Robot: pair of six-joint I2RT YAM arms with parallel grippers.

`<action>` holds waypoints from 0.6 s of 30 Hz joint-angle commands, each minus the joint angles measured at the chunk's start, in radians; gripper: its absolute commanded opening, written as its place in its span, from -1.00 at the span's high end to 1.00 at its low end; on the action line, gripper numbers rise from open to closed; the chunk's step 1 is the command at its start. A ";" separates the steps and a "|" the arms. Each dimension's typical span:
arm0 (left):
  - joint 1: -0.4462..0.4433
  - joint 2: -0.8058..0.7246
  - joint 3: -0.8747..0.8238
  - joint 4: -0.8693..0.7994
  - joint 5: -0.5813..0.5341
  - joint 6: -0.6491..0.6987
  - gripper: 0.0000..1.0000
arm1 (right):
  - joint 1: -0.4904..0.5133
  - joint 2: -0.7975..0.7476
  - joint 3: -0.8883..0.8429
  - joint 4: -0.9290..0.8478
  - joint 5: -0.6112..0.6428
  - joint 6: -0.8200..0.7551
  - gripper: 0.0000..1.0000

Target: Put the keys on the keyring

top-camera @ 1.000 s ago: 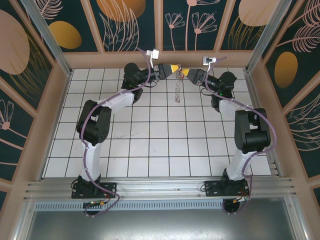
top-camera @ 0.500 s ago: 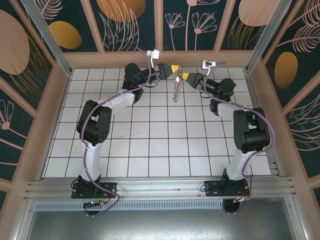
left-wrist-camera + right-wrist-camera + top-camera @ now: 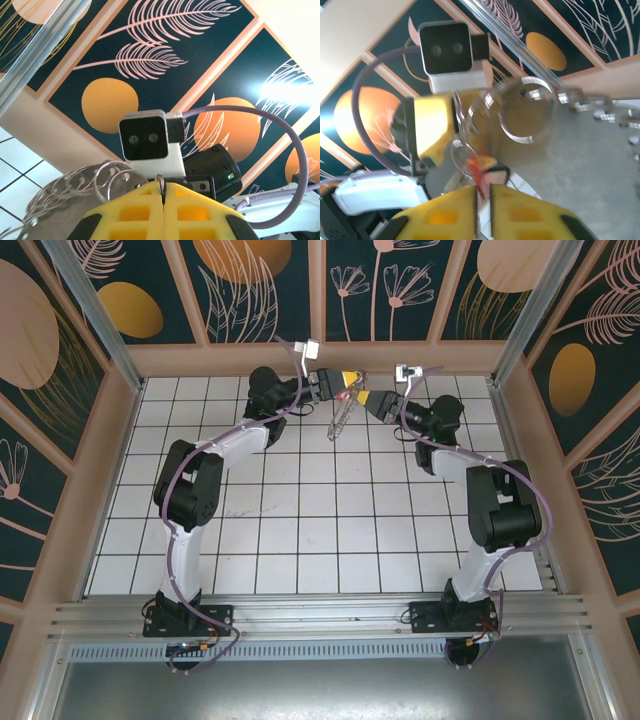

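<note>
Two outstretched arms: left pincer (image 3: 350, 377) pinches keyring (image 3: 340, 418), right pincer (image 3: 366, 400) empty.

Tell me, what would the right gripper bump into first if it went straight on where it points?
Probably the silver loops of the keyring, hanging in front of the right gripper. Just behind them is the left gripper, holding the keyring. Depth is blurry, though.

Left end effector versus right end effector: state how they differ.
The left end effector pinches a metal loop of the keyring; the right end effector holds nothing. The left reaches rightward, the right leftward, tips facing. Both have yellow fingers, shut.
</note>
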 commanded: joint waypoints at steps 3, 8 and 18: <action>0.002 -0.034 0.006 0.097 -0.025 -0.015 1.00 | -0.021 -0.108 -0.045 -0.279 0.012 -0.203 0.30; 0.002 -0.036 0.010 0.109 -0.022 -0.022 1.00 | -0.051 -0.206 -0.068 -0.504 0.096 -0.352 0.27; 0.002 -0.033 0.010 0.114 -0.032 -0.031 1.00 | -0.078 -0.272 -0.025 -0.384 0.142 -0.225 0.24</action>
